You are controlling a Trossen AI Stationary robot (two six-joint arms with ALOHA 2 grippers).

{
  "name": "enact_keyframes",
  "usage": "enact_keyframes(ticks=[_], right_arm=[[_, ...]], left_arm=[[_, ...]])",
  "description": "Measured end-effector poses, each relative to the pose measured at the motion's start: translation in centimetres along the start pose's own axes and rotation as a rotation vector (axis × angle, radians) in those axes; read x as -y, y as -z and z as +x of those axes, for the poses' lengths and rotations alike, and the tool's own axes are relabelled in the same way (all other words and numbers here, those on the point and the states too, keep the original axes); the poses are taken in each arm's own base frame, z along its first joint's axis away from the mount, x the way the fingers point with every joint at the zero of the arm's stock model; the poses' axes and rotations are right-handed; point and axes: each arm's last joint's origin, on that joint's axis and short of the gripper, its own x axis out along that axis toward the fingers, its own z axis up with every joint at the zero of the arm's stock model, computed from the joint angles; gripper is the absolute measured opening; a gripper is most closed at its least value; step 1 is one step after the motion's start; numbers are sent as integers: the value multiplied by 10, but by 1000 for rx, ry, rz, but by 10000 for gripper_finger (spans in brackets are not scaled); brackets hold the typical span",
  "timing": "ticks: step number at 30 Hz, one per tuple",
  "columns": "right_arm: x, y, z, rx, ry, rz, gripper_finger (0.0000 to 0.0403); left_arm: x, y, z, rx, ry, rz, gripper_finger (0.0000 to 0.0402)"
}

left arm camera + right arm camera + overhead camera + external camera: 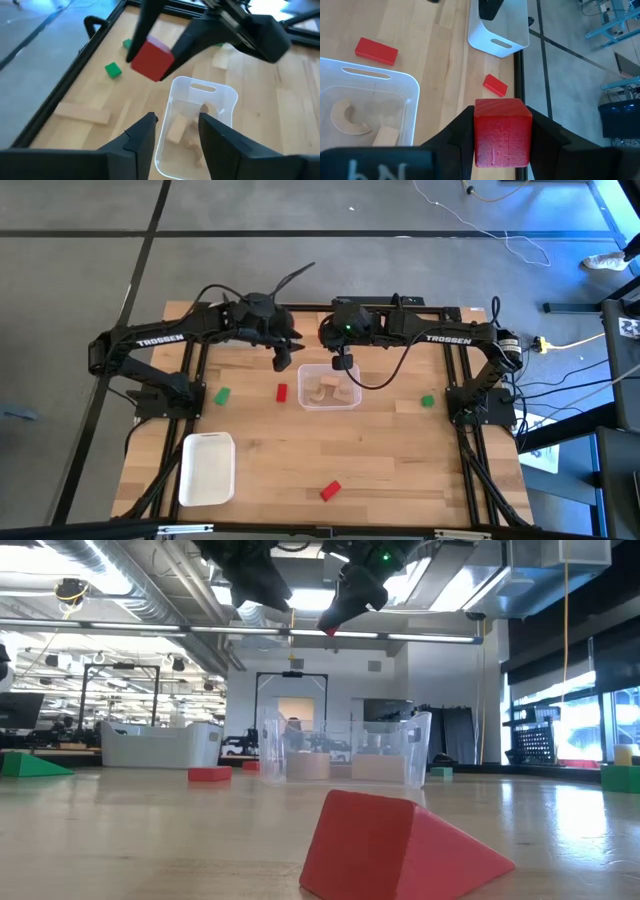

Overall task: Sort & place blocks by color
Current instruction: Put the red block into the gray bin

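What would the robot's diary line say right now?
right gripper: holding red block above clear tray | left gripper: open, empty, beside it | white tray: empty

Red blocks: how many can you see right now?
4: a cube held in the right gripper above the clear tray, a flat one left of that tray, another small one farther back, a wedge near the table's front edge.

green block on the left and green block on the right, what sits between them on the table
In the high view, between the left green block and the right green block lie a small red block and the clear tray holding light-wood pieces.
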Motion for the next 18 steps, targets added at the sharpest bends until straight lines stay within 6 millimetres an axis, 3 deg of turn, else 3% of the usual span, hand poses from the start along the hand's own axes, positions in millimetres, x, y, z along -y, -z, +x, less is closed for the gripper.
enact_keyframes(ticks=[11,18], right_arm=[[0,0,0,1,0,0,130],[0,0,0,0,0,0,130]], left_arm=[[7,0,0,-1,14,133,224],[4,0,0,-1,-104,126,234]])
